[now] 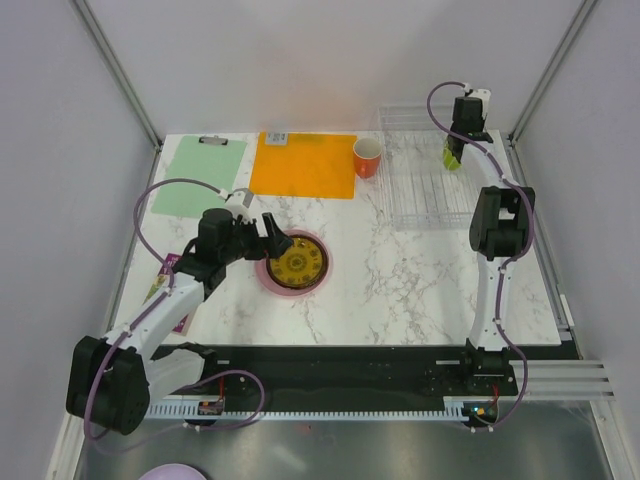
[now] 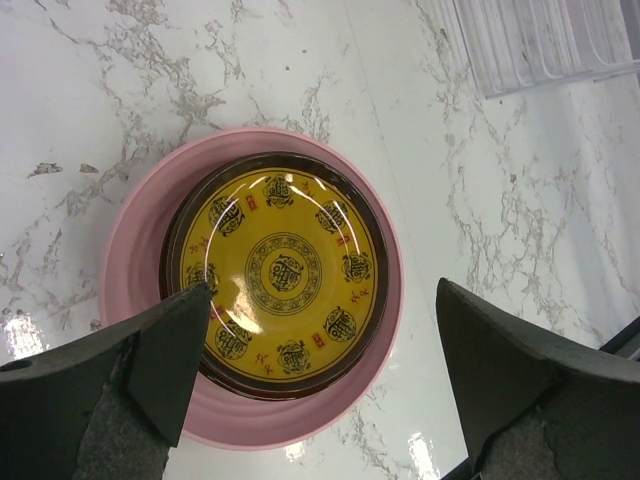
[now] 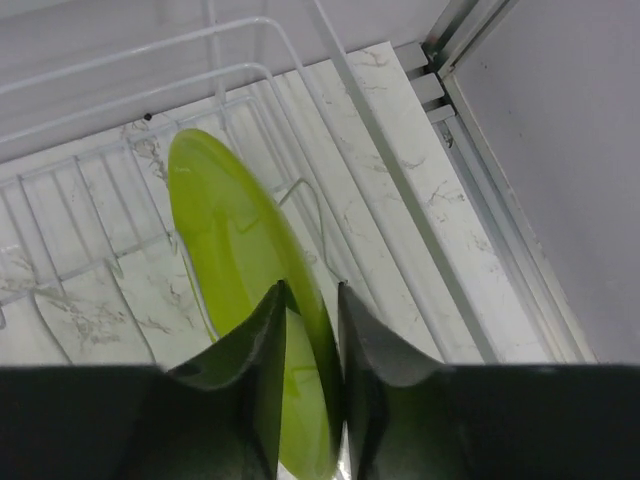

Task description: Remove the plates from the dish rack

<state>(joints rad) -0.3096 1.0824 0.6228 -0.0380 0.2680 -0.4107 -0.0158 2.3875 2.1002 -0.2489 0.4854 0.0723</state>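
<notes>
The yellow-gold patterned plate (image 1: 297,261) with its dark rim lies stacked in the large pink plate (image 1: 270,281) on the marble table. The dark red floral plate is hidden; it cannot be told apart from that dark rim. My left gripper (image 1: 272,238) hovers over the stack, open and empty; in the left wrist view its fingers straddle the yellow plate (image 2: 285,270) and the pink plate (image 2: 135,260). My right gripper (image 1: 455,148) is in the dish rack (image 1: 425,195) at the back right. In the right wrist view it (image 3: 310,290) is shut on the upright lime green plate (image 3: 220,240).
An orange cup (image 1: 367,157) stands beside the rack's left side. An orange mat (image 1: 303,165) and a green clipboard (image 1: 198,175) lie at the back. A purple packet (image 1: 165,275) lies at the left edge. The enclosure wall stands close to the rack's right.
</notes>
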